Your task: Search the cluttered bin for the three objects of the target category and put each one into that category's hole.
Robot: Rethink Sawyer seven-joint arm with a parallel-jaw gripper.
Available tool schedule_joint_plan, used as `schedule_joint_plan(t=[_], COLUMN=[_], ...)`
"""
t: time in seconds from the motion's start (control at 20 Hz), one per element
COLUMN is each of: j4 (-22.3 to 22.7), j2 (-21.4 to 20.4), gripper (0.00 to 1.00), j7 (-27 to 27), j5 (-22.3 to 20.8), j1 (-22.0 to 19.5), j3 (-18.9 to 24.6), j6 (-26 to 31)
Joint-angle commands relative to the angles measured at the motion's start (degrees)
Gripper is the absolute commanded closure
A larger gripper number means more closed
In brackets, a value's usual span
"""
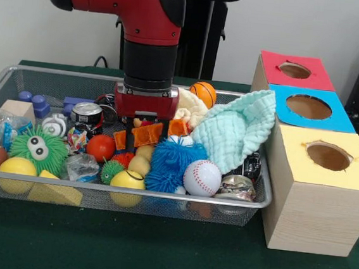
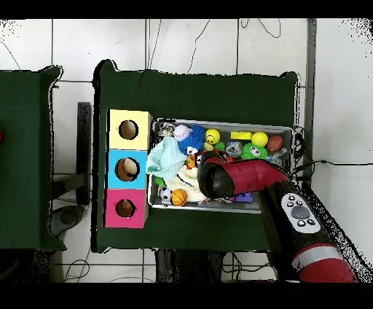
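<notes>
The wire-mesh bin [image 1: 161, 195] is full of mixed toys and also shows in the overhead view [image 2: 218, 122]. My gripper [image 1: 143, 131] is down inside the bin near its middle, among orange pieces, just beside a blue spiky ball [image 1: 173, 162]. Clutter hides whether it holds anything. In the overhead view the red arm [image 2: 248, 178] covers the gripper. The red-faced hole [image 1: 294, 70] is on the farthest box to the right of the bin and shows in the overhead view [image 2: 125, 208].
A blue-faced hole [image 1: 309, 107] and then a yellow-faced hole [image 1: 328, 156] follow the red one. The bin holds a baseball [image 1: 202, 177], a mint cloth [image 1: 240, 131], a small basketball [image 1: 202, 92], a green fuzzy ball [image 1: 38, 149], a red ball [image 1: 100, 147], yellow balls [image 1: 127, 180] and cans [image 1: 86, 114].
</notes>
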Motion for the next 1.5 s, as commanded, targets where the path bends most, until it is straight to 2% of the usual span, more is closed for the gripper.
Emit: schedule_joint_plan(t=[0.05,0.4,0.65,1.1,1.25,1.4,1.5], j4=[-2.85,-4.98,-6.66,-8.77,-8.98,-7.64,-7.54], j2=[4.0,6.93,7.58,8.27,7.39,5.15,5.42], gripper=[0.0,0.0,0.0,0.0,0.0,0.0,0.0], j7=[1.93,3.76,2.56,0.02,-0.84,-3.89,-4.63], j5=[-4.7,-5.74,-6.46,-7.14,-7.01,-6.51,-6.46], j1=[2.91,6.07,6.11,5.0,5.1,3.12,2.25], j3=[-2.39,-6.21,-6.48,-5.68,-6.37,-4.7,-3.91], j6=[-2.2,-9.07,-11.64,-9.56,-7.34,-3.16,-2.62])
